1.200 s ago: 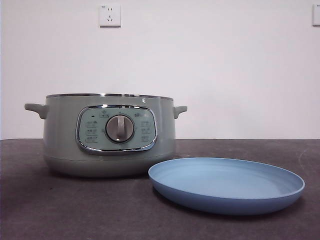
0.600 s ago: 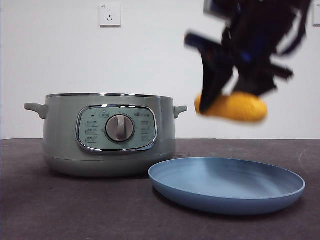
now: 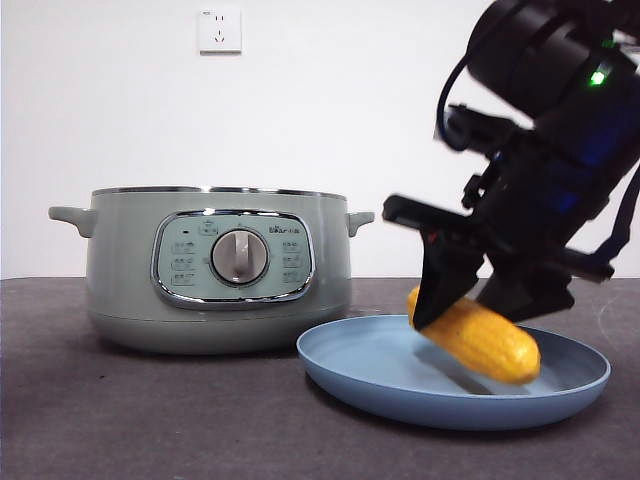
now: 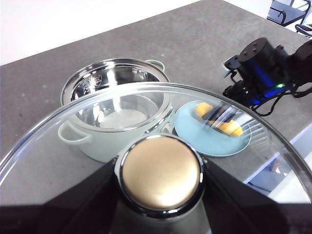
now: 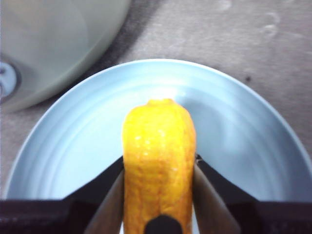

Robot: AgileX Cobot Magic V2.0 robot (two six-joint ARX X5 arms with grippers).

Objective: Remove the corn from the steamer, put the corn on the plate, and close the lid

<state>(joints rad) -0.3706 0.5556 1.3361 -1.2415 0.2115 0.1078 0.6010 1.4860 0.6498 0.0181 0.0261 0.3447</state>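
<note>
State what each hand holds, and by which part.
Right hand: the corn, gripped across its sides, over the plate. Left hand: the lid, by its knob.

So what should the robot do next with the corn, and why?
Probably open the right gripper and let go. The corn is tilted, its low end at or just above the plate, jaws clamped on it. The left gripper holds the lid, waiting.

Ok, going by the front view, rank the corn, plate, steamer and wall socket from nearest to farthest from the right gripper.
1. Corn, clamped in the right gripper.
2. Plate, directly beneath it.
3. Steamer, off to the side, lid off.
4. Wall socket, high on the back wall.
</note>
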